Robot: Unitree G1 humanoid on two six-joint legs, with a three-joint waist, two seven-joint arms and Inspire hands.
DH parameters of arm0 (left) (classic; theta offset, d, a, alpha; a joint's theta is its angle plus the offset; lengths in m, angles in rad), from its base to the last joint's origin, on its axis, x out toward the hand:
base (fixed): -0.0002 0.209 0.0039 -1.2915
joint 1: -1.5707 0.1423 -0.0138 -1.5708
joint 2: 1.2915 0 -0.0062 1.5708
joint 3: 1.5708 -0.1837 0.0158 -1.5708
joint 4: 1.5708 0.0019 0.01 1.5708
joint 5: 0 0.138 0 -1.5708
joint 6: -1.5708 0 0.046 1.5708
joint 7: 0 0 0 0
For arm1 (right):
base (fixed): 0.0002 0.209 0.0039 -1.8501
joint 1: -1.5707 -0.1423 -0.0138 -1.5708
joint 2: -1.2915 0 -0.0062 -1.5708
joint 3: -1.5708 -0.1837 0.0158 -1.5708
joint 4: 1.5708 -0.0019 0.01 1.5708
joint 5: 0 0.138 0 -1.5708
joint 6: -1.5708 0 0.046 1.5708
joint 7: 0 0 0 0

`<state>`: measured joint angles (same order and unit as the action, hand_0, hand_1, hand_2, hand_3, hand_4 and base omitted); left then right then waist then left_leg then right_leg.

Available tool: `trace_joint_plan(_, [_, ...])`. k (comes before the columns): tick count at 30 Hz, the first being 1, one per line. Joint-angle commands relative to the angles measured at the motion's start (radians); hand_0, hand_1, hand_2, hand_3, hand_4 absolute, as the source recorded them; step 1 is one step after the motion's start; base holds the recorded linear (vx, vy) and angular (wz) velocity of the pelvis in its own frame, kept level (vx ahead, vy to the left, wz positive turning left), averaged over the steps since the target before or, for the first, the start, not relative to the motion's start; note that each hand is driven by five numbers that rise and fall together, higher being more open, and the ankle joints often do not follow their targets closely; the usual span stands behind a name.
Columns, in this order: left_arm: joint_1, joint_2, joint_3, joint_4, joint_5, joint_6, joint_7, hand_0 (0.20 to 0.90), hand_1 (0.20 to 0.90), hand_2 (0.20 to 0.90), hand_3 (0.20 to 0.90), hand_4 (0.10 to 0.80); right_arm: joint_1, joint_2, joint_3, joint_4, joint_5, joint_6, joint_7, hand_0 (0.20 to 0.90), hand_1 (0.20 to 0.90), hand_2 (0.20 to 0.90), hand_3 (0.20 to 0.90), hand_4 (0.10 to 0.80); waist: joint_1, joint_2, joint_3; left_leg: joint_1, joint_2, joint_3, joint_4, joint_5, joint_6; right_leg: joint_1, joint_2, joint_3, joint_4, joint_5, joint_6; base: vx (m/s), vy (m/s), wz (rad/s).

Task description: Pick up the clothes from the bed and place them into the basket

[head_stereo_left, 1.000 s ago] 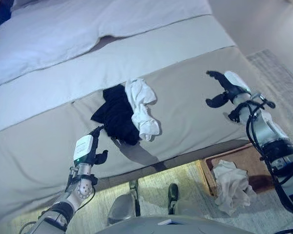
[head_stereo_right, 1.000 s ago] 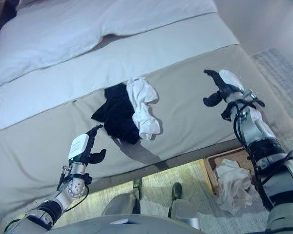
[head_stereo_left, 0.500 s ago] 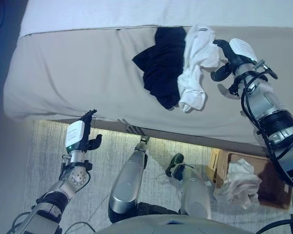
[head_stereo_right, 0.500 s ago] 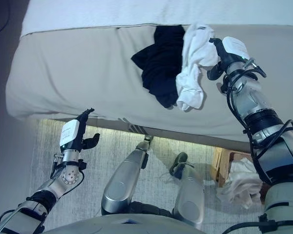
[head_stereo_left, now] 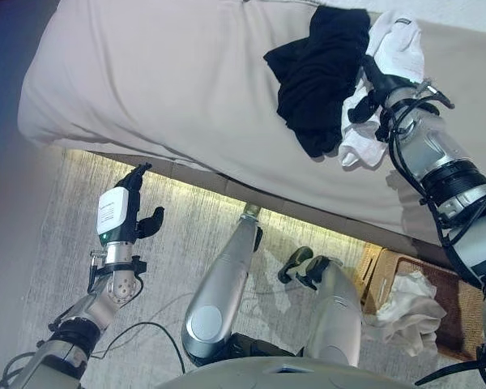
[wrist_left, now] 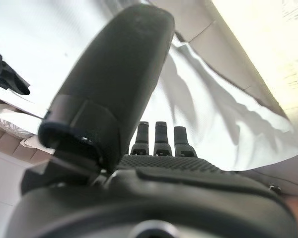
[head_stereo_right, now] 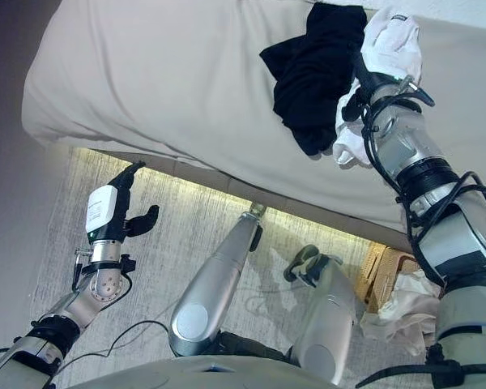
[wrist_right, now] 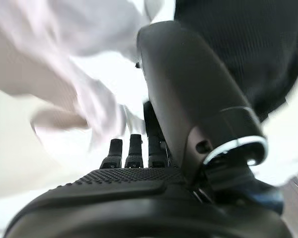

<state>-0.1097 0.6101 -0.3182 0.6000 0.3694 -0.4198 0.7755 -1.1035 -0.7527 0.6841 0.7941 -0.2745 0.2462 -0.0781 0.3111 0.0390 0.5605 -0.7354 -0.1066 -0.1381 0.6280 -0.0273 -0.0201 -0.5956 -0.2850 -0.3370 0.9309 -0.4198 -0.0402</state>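
Nearest, at the lower right, a woven basket stands on the pale rug beside the bed, and a crumpled white cloth already lies in it, spilling over its near rim. On the left, the left hand hangs over the rug, just short of the bed's near edge and well apart from the clothes; its fingers are straight and relaxed and it holds nothing.

Farther off, the bed stretches across the scene under a smooth beige cover. The clothes still on it lie at the far right: a black garment, rumpled and dull, bunched into a loose heap with one end drooping toward the bed's near edge, and a white garment touching its right side, twisted into soft folds, with a tail trailing down toward the near edge.

The right hand rests on the white garment, right where it meets the black one. Its wrist view shows the thumb laid against the dark cloth and the fingers reaching into the white folds, but they have not closed on the cloth.
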Motion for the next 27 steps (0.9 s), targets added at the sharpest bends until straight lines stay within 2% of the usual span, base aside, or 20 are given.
trace_joint_plan(1, [0.02, 0.044, 0.038, -0.114, -0.039, -0.079, 0.105, 0.9, 0.9, 0.9, 0.9, 0.8, -0.137, -0.024, 0.045, 0.046, -0.023, 0.001, -0.014, 0.9, 0.9, 0.9, 0.9, 0.8, 0.019, 0.036, -0.041, -0.014, -0.014, 0.039, 0.199, -0.189, 0.059, -0.041, 0.064, 0.0, 0.01, 0.102, -0.028, -0.088, 0.023, 0.07])
trace_joint_plan(7, [0.013, 0.056, 0.061, -0.189, -0.044, -0.108, 0.146, 0.9, 0.9, 0.9, 0.9, 0.8, -0.173, -0.015, 0.087, 0.164, -0.036, 0.084, 0.011, 0.9, 0.9, 0.9, 0.9, 0.8, 0.028, 0.054, -0.041, -0.106, -0.019, 0.051, 0.258, -0.202, 0.073, -0.14, 0.069, 0.012, 0.056, 0.098, -0.026, -0.064, 0.012, 0.05])
trace_joint_plan(14, [-0.015, 0.069, 0.06, -0.229, -0.044, -0.11, 0.166, 0.9, 0.9, 0.9, 0.9, 0.8, -0.206, -0.003, 0.11, 0.277, -0.04, 0.1, 0.041, 0.9, 0.9, 0.9, 0.9, 0.8, 0.029, 0.059, -0.041, -0.173, -0.021, 0.064, 0.332, -0.232, 0.088, -0.213, 0.082, 0.015, 0.107, 0.086, -0.031, -0.072, 0.004, -0.02])
trace_joint_plan(19, [-0.024, 0.069, 0.053, -0.235, -0.064, -0.092, 0.162, 0.9, 0.9, 0.9, 0.9, 0.8, -0.223, 0.014, 0.126, 0.316, -0.028, 0.099, 0.078, 0.9, 0.9, 0.9, 0.9, 0.8, 0.025, 0.068, -0.041, -0.202, -0.017, 0.076, 0.39, -0.255, 0.087, -0.244, 0.083, 0.02, 0.142, 0.077, -0.036, -0.044, 0.016, -0.04])
trace_joint_plan(21, [-0.026, 0.071, 0.045, -0.238, -0.066, -0.082, 0.155, 0.9, 0.9, 0.9, 0.9, 0.8, -0.222, 0.022, 0.123, 0.326, -0.009, 0.121, 0.078, 0.759, 0.759, 0.759, 0.735, 0.635, 0.025, 0.069, -0.041, -0.205, -0.015, 0.077, 0.409, -0.261, 0.083, -0.246, 0.08, 0.023, 0.149, 0.078, -0.035, -0.01, -0.005, -0.09])
trace_joint_plan(22, [-0.023, 0.07, 0.047, -0.236, -0.063, -0.085, 0.154, 0.9, 0.9, 0.9, 0.9, 0.8, -0.224, 0.024, 0.12, 0.33, -0.004, 0.126, 0.079, 0.759, 0.759, 0.759, 0.735, 0.635, 0.025, 0.069, -0.041, -0.202, -0.014, 0.078, 0.407, -0.261, 0.083, -0.242, 0.081, 0.023, 0.148, 0.077, -0.035, -0.009, -0.006, -0.17])
trace_joint_plan(23, [-0.017, 0.069, 0.05, -0.235, -0.06, -0.088, 0.153, 0.9, 0.9, 0.9, 0.9, 0.8, -0.22, 0.025, 0.112, 0.342, -0.003, 0.116, 0.074, 0.3, 0.3, 0.3, 0.2, 0.1, 0.024, 0.068, -0.041, -0.194, -0.012, 0.078, 0.403, -0.262, 0.082, -0.233, 0.084, 0.024, 0.143, 0.077, -0.035, -0.01, 0.001, -0.07])
trace_joint_plan(27, [-0.004, 0.068, 0.052, -0.217, -0.062, -0.104, 0.156, 0.9, 0.9, 0.9, 0.9, 0.8, -0.201, 0.025, 0.098, 0.347, 0.001, 0.114, 0.066, 0.3, 0.3, 0.3, 0.2, 0.1, 0.018, 0.059, -0.041, -0.153, -0.001, 0.081, 0.368, -0.251, 0.077, -0.191, 0.094, 0.028, 0.11, 0.086, -0.033, -0.018, 0.011, 0.02])
